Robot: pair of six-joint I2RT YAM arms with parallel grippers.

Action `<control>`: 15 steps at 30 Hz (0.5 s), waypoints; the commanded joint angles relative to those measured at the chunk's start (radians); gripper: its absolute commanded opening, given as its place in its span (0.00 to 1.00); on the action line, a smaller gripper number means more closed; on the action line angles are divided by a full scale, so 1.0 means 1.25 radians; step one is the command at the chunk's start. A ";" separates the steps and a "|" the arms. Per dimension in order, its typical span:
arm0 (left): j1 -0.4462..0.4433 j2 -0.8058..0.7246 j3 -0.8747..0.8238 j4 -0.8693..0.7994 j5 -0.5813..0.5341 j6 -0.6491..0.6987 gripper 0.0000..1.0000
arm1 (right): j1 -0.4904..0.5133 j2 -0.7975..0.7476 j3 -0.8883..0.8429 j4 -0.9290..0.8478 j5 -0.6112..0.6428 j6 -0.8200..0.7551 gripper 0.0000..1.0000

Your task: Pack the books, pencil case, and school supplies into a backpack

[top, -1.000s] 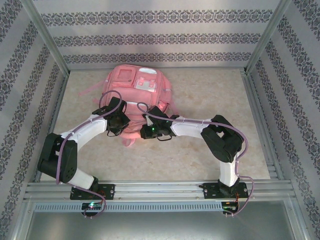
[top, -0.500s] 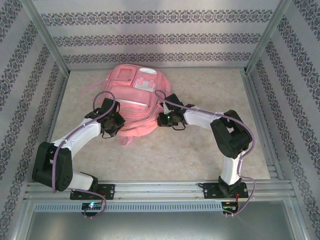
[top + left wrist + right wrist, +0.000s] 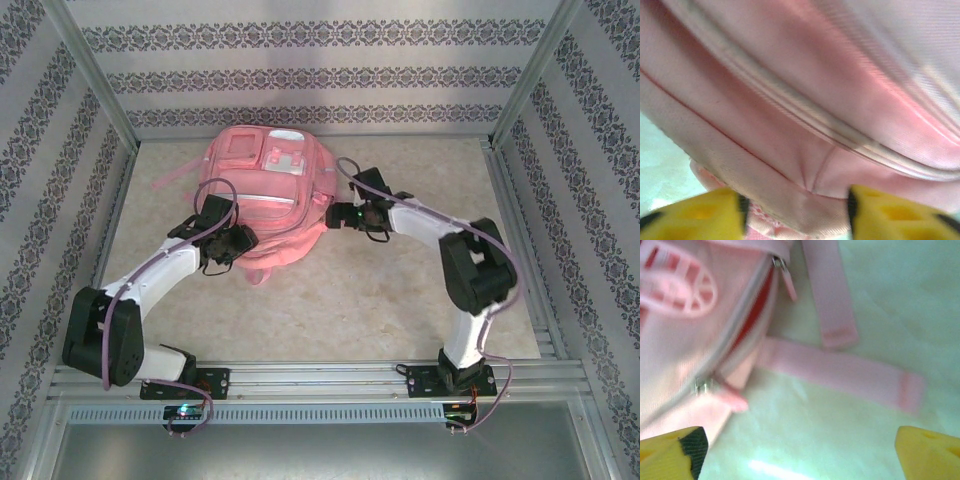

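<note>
1. Backpack (image 3: 265, 195) lies flat on the surface (image 3: 400, 290), toward the far middle, with its front pockets facing up. What it holds cannot be told from here, so any move that tips or drags it may spill contents through an unclosed zip.
2. At the backpack's near-left edge, the left pincer (image 3: 236, 243) has its jaws partly apart. The left wrist view shows a fabric fold (image 3: 812, 185) just beyond the left pincer (image 3: 796, 215), not clamped. Closing here would likely catch only the thin outer cloth, which could slide free or bunch up rather than brace the backpack.
3. Beside the backpack's right flank, the right pincer (image 3: 340, 214) hangs spread wide over the surface. Seen from its own wrist, the right pincer (image 3: 797, 450) is near a zip opening (image 3: 752, 320) showing red inside and a small zip pull (image 3: 787, 282).
4. A loose strap (image 3: 840, 372) lies across the surface between the right pincer and the zip. The wide jaws could close on the strap instead of the pull and tug the whole backpack sideways.
5. Unbraced, the backpack would probably skid on the smooth surface.
</note>
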 commanded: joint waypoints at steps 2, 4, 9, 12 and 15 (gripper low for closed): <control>0.010 -0.080 0.010 -0.045 -0.095 0.183 1.00 | -0.021 -0.206 -0.141 0.075 0.044 -0.039 0.98; 0.017 -0.102 -0.011 -0.029 -0.122 0.250 1.00 | -0.042 -0.296 -0.209 0.125 0.072 -0.046 0.98; 0.026 -0.137 -0.130 0.094 -0.393 0.397 1.00 | -0.086 -0.491 -0.452 0.391 0.191 -0.240 0.98; 0.037 -0.142 -0.235 0.280 -0.442 0.544 1.00 | -0.111 -0.595 -0.639 0.616 0.319 -0.288 0.98; 0.055 -0.164 -0.333 0.446 -0.444 0.569 1.00 | -0.191 -0.649 -0.683 0.612 0.357 -0.235 0.98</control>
